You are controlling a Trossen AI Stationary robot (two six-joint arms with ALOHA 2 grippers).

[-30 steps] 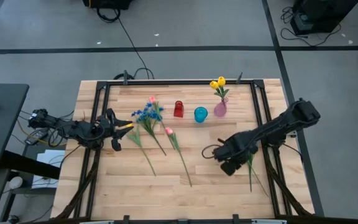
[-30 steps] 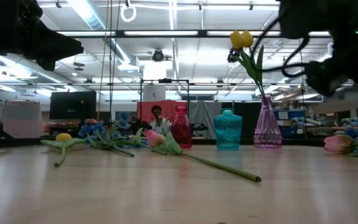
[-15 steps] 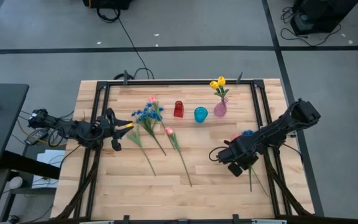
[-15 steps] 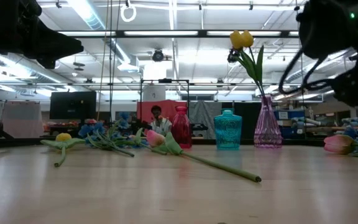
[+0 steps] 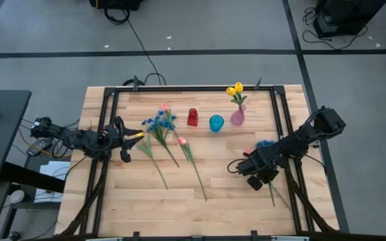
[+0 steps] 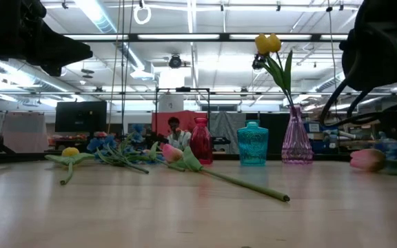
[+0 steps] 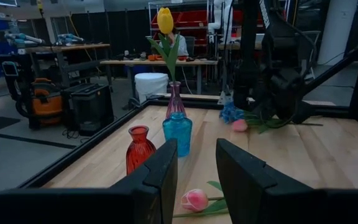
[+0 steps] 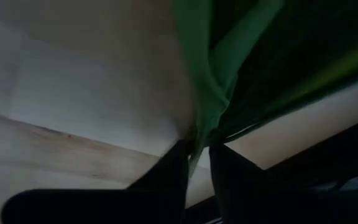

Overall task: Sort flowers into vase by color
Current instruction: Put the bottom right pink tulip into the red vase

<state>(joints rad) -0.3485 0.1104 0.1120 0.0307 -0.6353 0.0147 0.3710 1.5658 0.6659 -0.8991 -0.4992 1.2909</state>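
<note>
My right gripper [image 5: 256,173] is low over the flowers at the table's right side, a pink tulip [image 5: 250,150], a blue spray [image 5: 265,143] and their green stems [image 5: 271,192]. It is shut on a green stem [image 8: 199,134]. My left gripper [image 5: 121,139] waits open and empty at the left, beside a yellow tulip [image 5: 137,136]. A blue spray [image 5: 158,122] and two pink tulips [image 5: 181,141] lie on the table left of centre. A red vase [image 5: 192,117], a blue vase [image 5: 216,123] and a pink vase [image 5: 237,118] holding yellow tulips [image 5: 235,89] stand in a row at the back. My right gripper pinches a thin green stem and leaf [image 8: 196,148] between its two fingers [image 8: 166,174], coming from above with the fingertips close to the table. Which flower the stem belongs to, I cannot tell. The pink tulip head [image 6: 367,160] still lies low at the table.
A black metal frame [image 5: 106,114] runs around the table's edges. The near middle of the wooden table [image 5: 179,207] is bare. A person [image 6: 174,131] shows in the room beyond the table's far edge.
My right gripper has gone toward the table's right edge and down onto the flowers lying there. The pink tulip head there has shifted a little.
</note>
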